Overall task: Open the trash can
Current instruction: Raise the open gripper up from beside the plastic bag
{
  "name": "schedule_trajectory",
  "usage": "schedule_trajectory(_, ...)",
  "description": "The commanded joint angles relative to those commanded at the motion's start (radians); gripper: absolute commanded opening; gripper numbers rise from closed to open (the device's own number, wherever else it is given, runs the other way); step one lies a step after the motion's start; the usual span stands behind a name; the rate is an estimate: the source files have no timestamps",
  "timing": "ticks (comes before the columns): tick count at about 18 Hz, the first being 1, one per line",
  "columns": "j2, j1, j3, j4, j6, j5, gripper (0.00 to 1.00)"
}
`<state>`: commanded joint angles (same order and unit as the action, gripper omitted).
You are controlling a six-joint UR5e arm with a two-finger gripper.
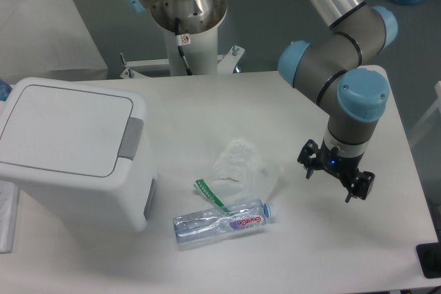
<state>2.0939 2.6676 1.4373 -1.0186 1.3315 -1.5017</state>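
Fingers (pixel 335 182) apparently apart, black, stubby

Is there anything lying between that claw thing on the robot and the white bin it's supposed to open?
Yes. The gripper hangs at the right of the table, the trash can stands at the left. Between them lie a crumpled clear plastic bag and a plastic bottle on its side. Both are low, so passing above them looks possible. The lid is shut.

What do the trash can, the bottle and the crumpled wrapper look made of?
Trash can: likely white matte plastic, with smooth moulded rounded corners and a grey push strip. Bottle: clear thin plastic, see-through and dented. Wrapper: transparent film, probably plastic, creased and glinting.
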Motion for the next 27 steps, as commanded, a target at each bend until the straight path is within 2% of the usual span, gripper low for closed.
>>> schedule_trajectory(9,-0.015,-0.008,0.011,-0.003,-0.035,0.012,1.0)
schedule_trajectory(14,-0.049,-0.005,0.021,-0.003,-0.179,0.171,1.0)
schedule_trajectory(17,-0.072,-0.008,0.034,-0.008,-0.273,0.228,1.0)
schedule_trajectory(19,-0.098,-0.023,0.06,-0.008,-0.282,0.253,1.0)
schedule_trajectory(27,-0.107,-0.028,0.071,-0.006,-0.285,0.278,1.0)
